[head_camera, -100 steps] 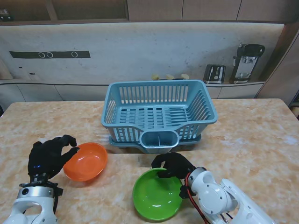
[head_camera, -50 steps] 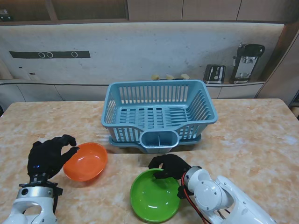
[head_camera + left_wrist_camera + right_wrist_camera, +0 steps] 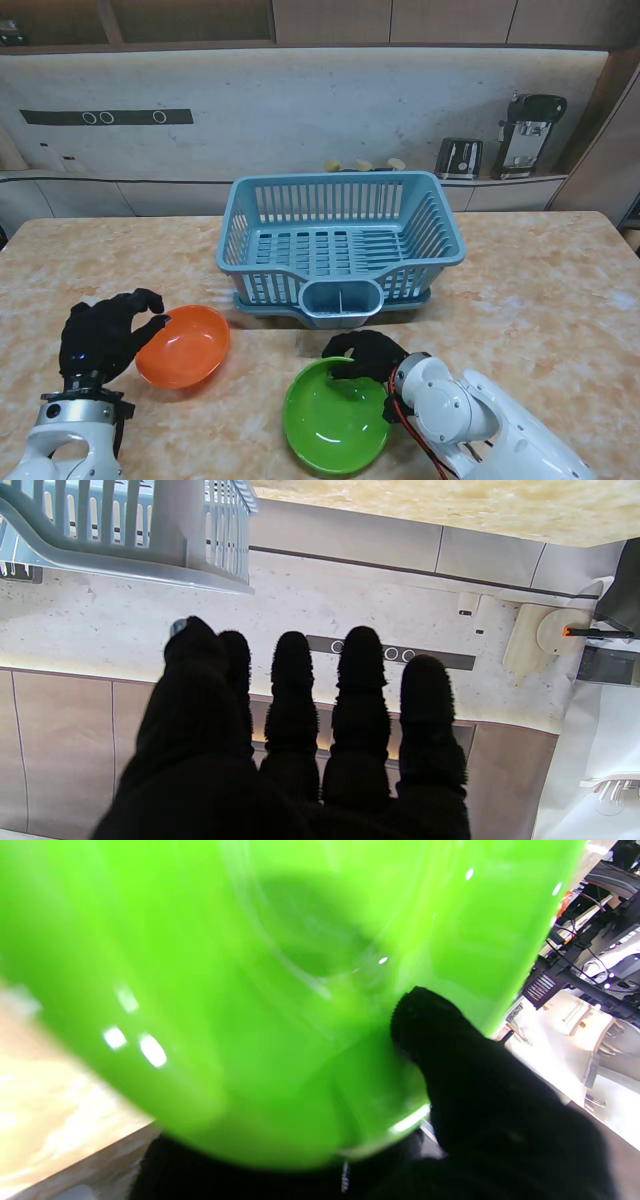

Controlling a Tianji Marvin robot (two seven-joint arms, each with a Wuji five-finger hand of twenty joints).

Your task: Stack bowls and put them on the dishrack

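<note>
- The left hand (image 3: 105,335), gloved in black knit, hovers over the near-left of the marbled beige table (image 3: 540,290). Its fingers (image 3: 292,680) are spread and extended, gripping nothing; the fingertips are well above the table, over the far-left rim of the orange bowl in the stand view.
- The orange bowl (image 3: 184,346), round, shallow and glossy plastic, rests upright on the table directly to the right of that hand.
- Farther from the robot than both hands, the blue dishrack (image 3: 340,245) stands mid-table: a rectangular slatted plastic basket with a rounded cutlery cup at its near wall, seated on a matching drip tray. In the left wrist view its ribbed corner (image 3: 150,530) shows beyond the outstretched fingers.
- The green bowl (image 3: 336,415), shiny smooth plastic and slightly larger than the orange one, is to the right of the orange bowl and well apart from it, in front of the rack's cup.
- The right hand (image 3: 368,355), also in a black glove, pinches the green bowl's far-right rim: in the right wrist view the thumb (image 3: 440,1040) presses inside the bowl (image 3: 250,990) while the other fingers sit under the wall. Whether the bowl is lifted off the table cannot be told.
- Past the table's far edge, a speckled pale wall carries a counter with a toaster (image 3: 459,158) and a coffee machine (image 3: 530,133) to the right.
</note>
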